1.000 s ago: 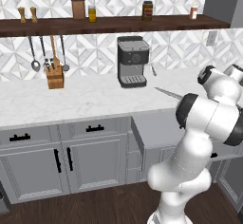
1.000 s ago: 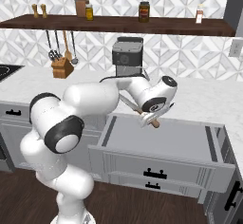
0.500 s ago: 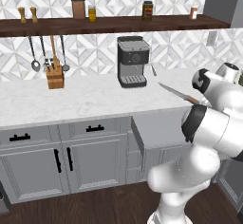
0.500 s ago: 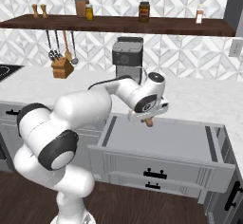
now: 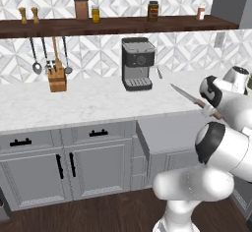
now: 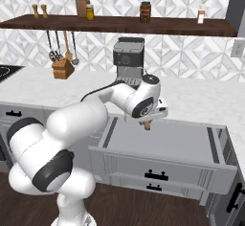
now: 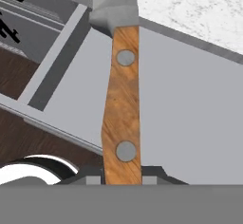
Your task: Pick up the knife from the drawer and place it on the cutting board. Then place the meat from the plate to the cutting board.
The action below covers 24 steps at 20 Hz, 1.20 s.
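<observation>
A simulated kitchen with grey cabinets, a white marble counter [image 5: 88, 103] and a dark wooden shelf [image 5: 113, 25] carrying jars. A white robot arm holds the knife [image 5: 189, 97] in the air above the open drawer [image 6: 167, 148]. In the left base view the knife's silver blade points up and to the left over the counter edge, toward a grey coffee machine [image 5: 138, 64], while its light brown wooden handle shows in the gripper's fingers. In the right base view the gripper [image 6: 147, 123] hangs just above the drawer's plain grey inside, with the end of the wooden handle poking out below it. In the hand view the handle [image 7: 122, 118], with two round silver rivets, runs straight up from between the finger tips, which are clenched on its lower end; the start of the blade sits at the top, over the drawer's back edge and the marble beyond. The drawer is pulled well out from the cabinet front, its black bar handle on the front panel. A wooden knife block [image 5: 57, 80] stands far to the left on the counter, below hanging utensils.
</observation>
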Motion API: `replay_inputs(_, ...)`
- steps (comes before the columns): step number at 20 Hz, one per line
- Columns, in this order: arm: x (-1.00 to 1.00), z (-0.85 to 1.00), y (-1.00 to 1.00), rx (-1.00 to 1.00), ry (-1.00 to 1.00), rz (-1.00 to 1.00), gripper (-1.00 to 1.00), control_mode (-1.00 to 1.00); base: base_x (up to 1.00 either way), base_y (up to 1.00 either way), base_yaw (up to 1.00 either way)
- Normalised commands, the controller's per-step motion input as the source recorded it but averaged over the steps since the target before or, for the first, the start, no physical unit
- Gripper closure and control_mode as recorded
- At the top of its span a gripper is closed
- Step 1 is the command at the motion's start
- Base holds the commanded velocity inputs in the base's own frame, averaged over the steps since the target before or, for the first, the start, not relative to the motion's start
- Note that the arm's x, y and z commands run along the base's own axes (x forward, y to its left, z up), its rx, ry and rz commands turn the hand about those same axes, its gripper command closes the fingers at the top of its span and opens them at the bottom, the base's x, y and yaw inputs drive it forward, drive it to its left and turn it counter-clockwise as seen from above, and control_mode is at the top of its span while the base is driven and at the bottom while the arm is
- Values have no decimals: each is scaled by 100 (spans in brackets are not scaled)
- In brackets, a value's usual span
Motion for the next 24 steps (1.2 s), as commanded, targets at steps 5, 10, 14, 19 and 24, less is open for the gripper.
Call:
replay_inputs(5,0,0,0,0,0,0,100,100,0,0,0)
replay_inputs(10,0,0,0,0,0,0,100,100,-31,0,-23)
replay_inputs(14,0,0,0,0,0,0,100,100,-51,0,-38)
replay_inputs(19,0,0,0,0,0,0,100,100,-51,0,-42)
replay_inputs(24,0,0,0,0,0,0,100,100,-33,0,-45)
